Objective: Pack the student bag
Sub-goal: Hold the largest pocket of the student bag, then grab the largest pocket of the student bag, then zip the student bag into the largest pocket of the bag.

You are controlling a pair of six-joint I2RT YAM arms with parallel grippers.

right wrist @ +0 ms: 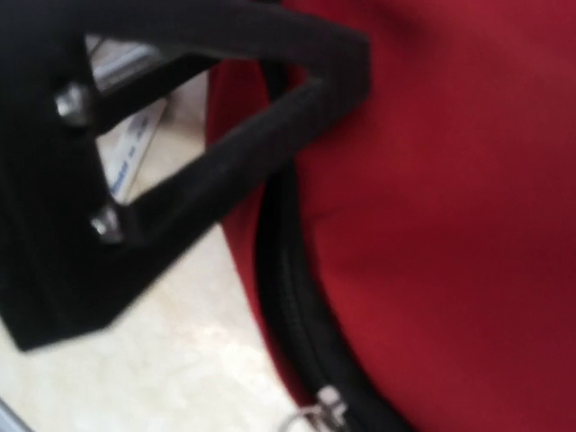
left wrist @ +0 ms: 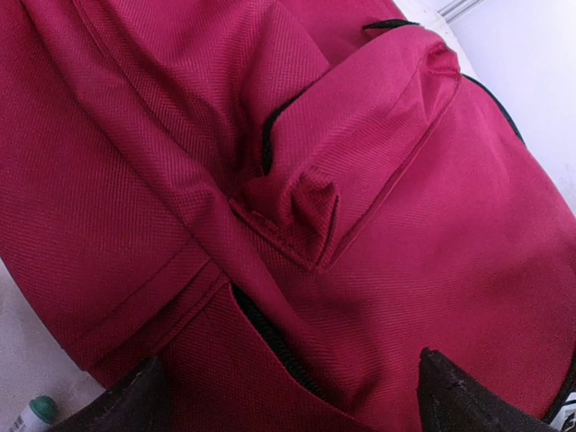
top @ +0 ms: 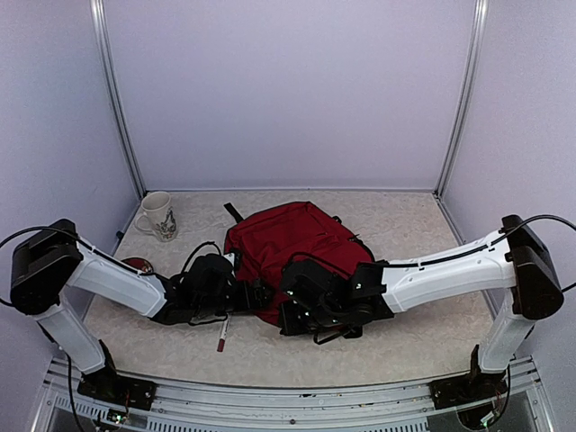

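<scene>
While left hand [left wrist: 288, 409] gapes, right hand [right wrist: 337, 67] pinches the student bag [top: 288, 238] edge.

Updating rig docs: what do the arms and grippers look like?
Left arm and right arm: white links, black joints, thin black cable at each shoulder. Left gripper and right gripper black; right one's finger has a triangular frame with silver screws.
</scene>
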